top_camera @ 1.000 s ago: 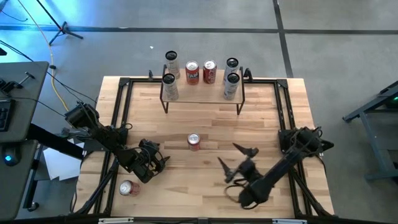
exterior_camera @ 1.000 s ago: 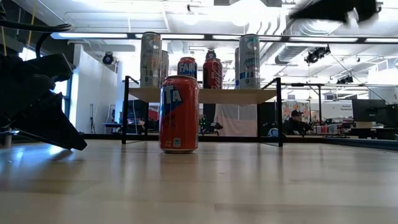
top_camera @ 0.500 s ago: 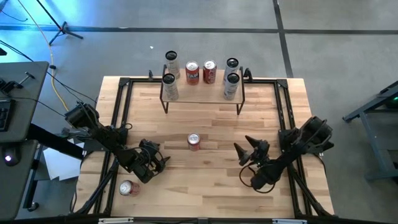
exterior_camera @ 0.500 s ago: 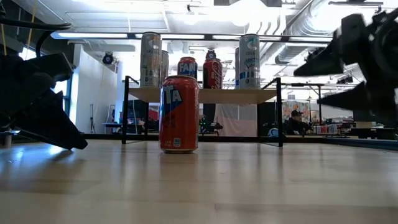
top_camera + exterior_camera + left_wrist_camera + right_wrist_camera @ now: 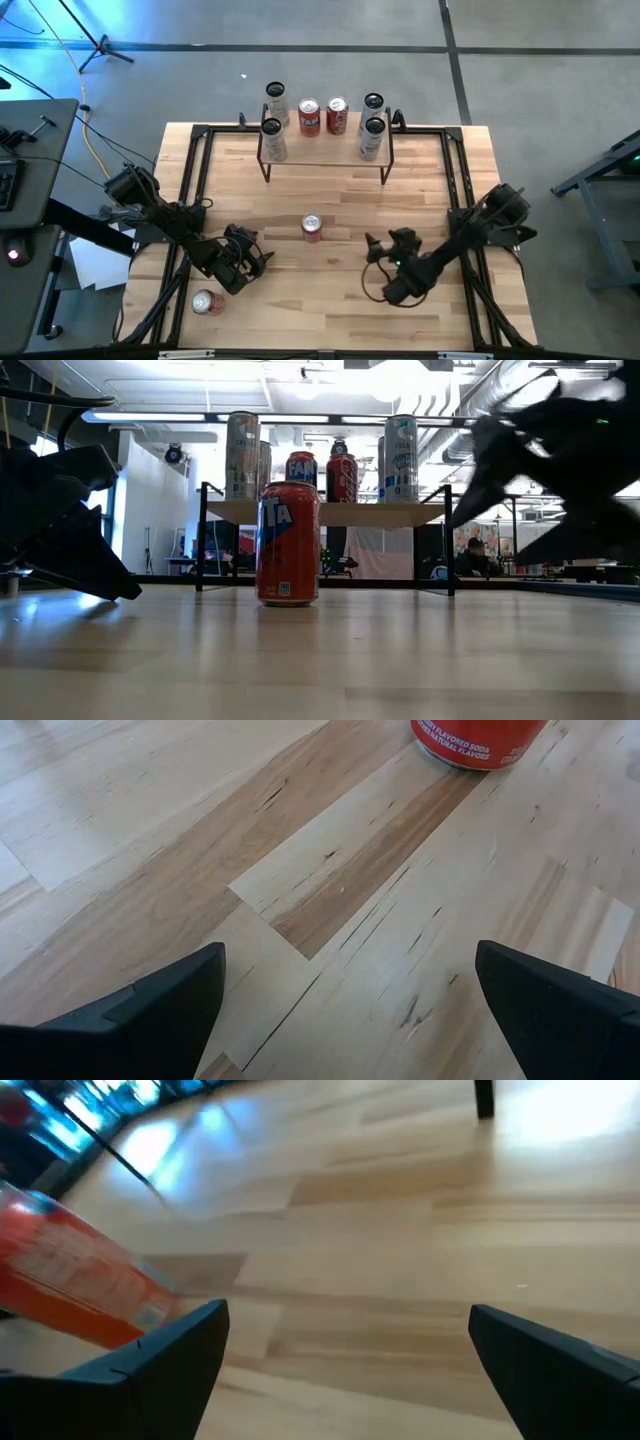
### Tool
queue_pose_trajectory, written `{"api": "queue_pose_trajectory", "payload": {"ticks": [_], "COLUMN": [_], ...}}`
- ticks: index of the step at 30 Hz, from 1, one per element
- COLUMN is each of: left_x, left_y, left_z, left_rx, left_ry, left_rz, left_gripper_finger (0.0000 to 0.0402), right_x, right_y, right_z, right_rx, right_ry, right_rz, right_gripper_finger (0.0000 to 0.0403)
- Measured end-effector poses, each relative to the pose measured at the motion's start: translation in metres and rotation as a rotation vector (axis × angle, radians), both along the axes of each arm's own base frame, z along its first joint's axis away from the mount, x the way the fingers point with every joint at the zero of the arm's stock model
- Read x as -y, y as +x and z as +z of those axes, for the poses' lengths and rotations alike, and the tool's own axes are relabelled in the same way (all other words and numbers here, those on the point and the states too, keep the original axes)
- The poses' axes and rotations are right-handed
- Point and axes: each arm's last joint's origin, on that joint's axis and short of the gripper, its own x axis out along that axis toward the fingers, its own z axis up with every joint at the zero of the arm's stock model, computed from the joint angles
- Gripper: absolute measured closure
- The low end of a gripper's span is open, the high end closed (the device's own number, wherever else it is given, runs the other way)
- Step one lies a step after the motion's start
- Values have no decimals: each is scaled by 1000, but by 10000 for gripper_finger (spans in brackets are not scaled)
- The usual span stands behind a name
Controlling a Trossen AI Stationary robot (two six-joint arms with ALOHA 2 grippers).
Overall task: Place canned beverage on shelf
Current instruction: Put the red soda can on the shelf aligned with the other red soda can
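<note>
A red can (image 5: 312,228) stands upright on its base at the middle of the table; the low view shows it too (image 5: 288,543). The shelf (image 5: 325,152) stands at the far edge on thin black legs, with several silver and red cans upright on its top. My left gripper (image 5: 252,262) hangs open near the table's left side, and the can's base (image 5: 478,740) lies ahead of its fingers. My right gripper (image 5: 374,250) is open to the can's right, low over the table, and sees the can (image 5: 70,1285) off to one side. Neither gripper touches anything.
Another can (image 5: 204,301) sits at the near left corner beside the black rail (image 5: 185,240). Black rails frame the tabletop on the left, right and far sides. Bare wood (image 5: 330,195) lies between the red can and the shelf.
My right gripper has come down toward the table and rolled about its own line, and its fingers now point toward the far side. It has stayed open. The can and my left arm have kept still.
</note>
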Motion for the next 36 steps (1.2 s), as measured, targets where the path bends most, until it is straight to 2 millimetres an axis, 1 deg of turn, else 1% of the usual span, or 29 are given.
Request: {"api": "queue_pose_trajectory", "payload": {"ticks": [3, 7, 9, 12, 14, 16, 19, 24, 27, 30, 33, 36], "left_x": [0, 0, 0, 0, 0, 0, 0, 0, 0, 0, 0, 0], "left_y": [0, 0, 0, 0, 0, 0, 0, 0, 0, 0, 0, 0], "left_z": [0, 0, 0, 0, 0, 0, 0, 0, 0, 0, 0, 0], "left_rx": [0, 0, 0, 0, 0, 0, 0, 0, 0, 0, 0, 1], "left_ry": [0, 1, 1, 1, 1, 1, 1, 1, 1, 1, 1, 0], "left_rz": [0, 0, 0, 0, 0, 0, 0, 0, 0, 0, 0, 0], "left_gripper_finger": [2, 2, 2, 2, 2, 2, 2, 2, 2, 2, 2, 2], "right_x": [4, 13, 19, 31, 39, 45, 52, 62, 71, 81, 87, 90], "right_y": [24, 63, 82, 106, 117, 123, 129, 134, 130, 118, 104, 90], "right_z": [3, 10, 18, 40, 55, 66, 76, 78, 75, 67, 58, 59], "right_rx": [16, 81, 97, 115, 132, 152, 206, 317, 412, 478, 461, 433], "right_ry": [27, -55, -131, -289, -416, -540, -648, -657, -663, -733, -755, -753], "right_rz": [40, 178, 273, 453, 578, 693, 846, 1101, 1244, 1288, 1272, 1239], "right_gripper_finger": [3, 3, 3, 3, 3, 3, 3, 3, 3, 3, 3, 3]}}
